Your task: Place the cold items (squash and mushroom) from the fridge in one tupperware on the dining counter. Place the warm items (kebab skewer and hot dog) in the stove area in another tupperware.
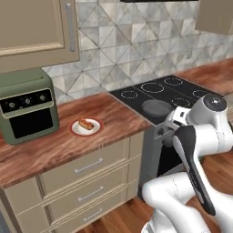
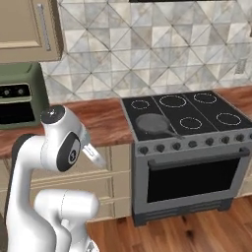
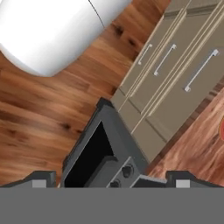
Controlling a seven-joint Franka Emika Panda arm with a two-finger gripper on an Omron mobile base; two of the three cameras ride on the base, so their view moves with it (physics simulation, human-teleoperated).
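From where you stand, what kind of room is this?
A home kitchen, it seems: a black stove with a pan on it, wooden counter over drawers, and a green toaster oven.

The counter (image 1: 54,150) beside the stove (image 2: 197,162) has a reddish wood-grain top with a smooth finish. The stove has a glossy black cooktop and grey metallic front. Left of the stove, drawers (image 1: 86,177) appear matt beige with metal handles. The floor (image 3: 39,118) is polished wood planks.
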